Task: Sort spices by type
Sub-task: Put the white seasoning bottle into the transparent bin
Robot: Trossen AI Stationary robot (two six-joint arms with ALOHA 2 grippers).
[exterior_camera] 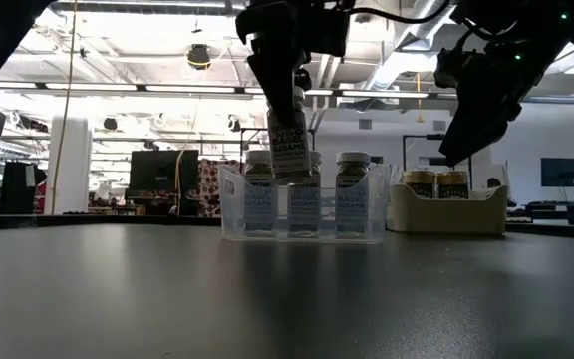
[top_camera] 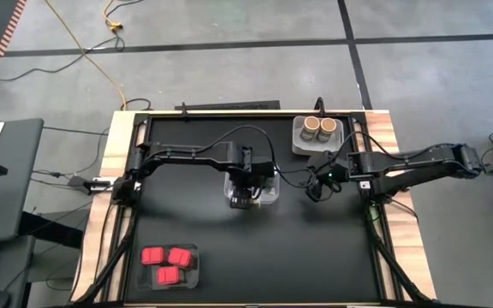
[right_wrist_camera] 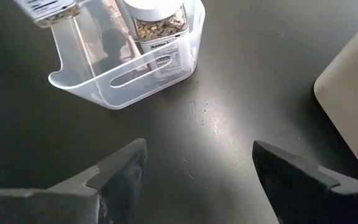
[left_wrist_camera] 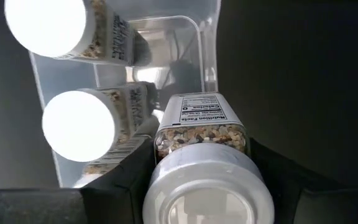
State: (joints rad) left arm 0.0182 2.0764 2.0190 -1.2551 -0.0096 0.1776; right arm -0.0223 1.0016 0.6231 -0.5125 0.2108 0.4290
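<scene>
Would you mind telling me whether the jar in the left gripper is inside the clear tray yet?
Not yet. The left gripper holds the jar upright above the clear tray, higher than its neighbours.

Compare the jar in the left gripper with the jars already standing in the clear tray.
The held jar hangs above the clear tray, clamped by the left gripper; the standing jars rest inside it, untouched. In the low view the held jar sits higher, its base around their lids' level. All are clear seed-filled jars with white round lids and similar labels. The right gripper waits open nearby.
</scene>
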